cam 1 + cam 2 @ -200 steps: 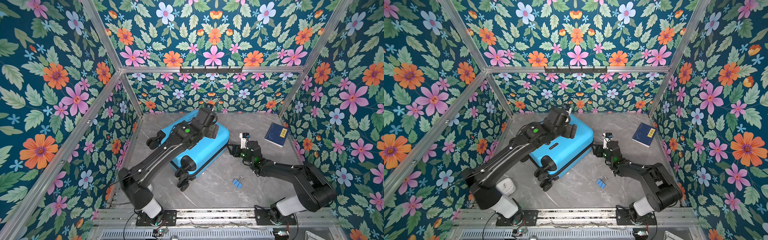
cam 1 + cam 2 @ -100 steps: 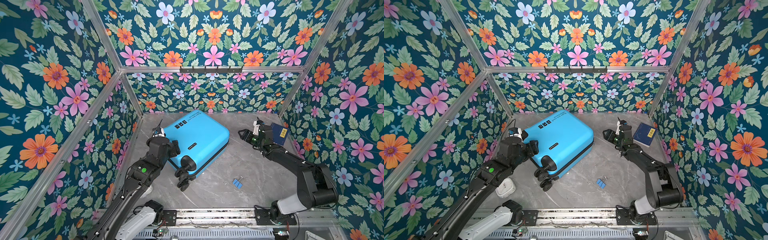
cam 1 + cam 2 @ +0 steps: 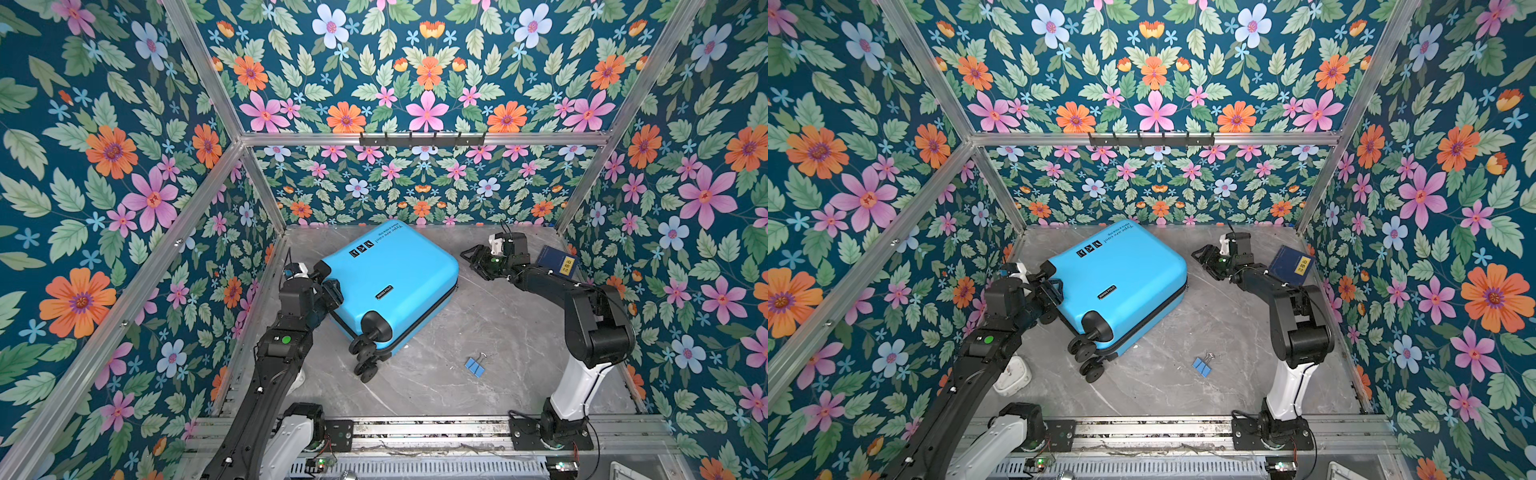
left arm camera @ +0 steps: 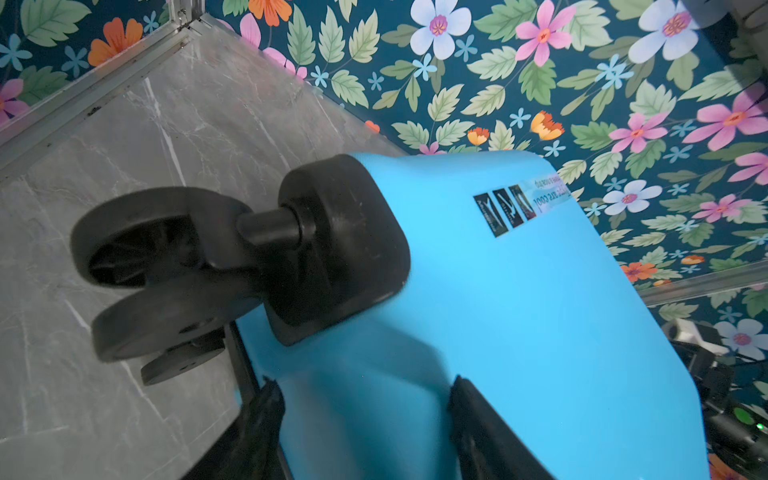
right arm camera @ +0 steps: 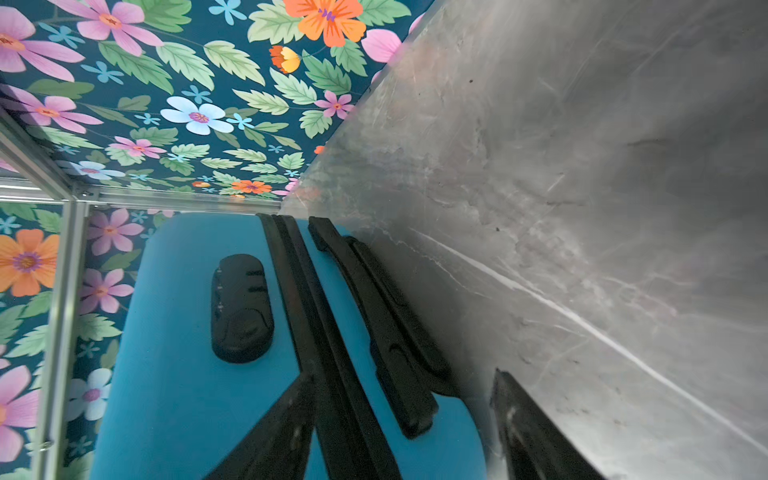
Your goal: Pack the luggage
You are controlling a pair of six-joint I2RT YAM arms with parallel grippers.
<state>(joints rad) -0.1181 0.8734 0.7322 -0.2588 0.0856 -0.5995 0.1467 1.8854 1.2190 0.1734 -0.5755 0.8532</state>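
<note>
The luggage is a sky-blue hard-shell suitcase lying flat and closed mid-table, its black wheels towards the front. My left gripper is at its left wheel-end corner. The jaws are open and straddle the blue shell's edge beside a wheel. Off the suitcase's right corner, my right gripper is open and a little apart from it. It faces the black zip seam and handle.
A dark-blue book lies at the back right, just behind the right arm. Blue binder clips lie on the marble in front of the suitcase. A white object sits under the left arm. Floral walls close in three sides.
The left arm came off the top of the suitcase and dropped to its left wheel-end corner, jaws narrowing. The right gripper swung back towards the book, then edged towards the suitcase.
</note>
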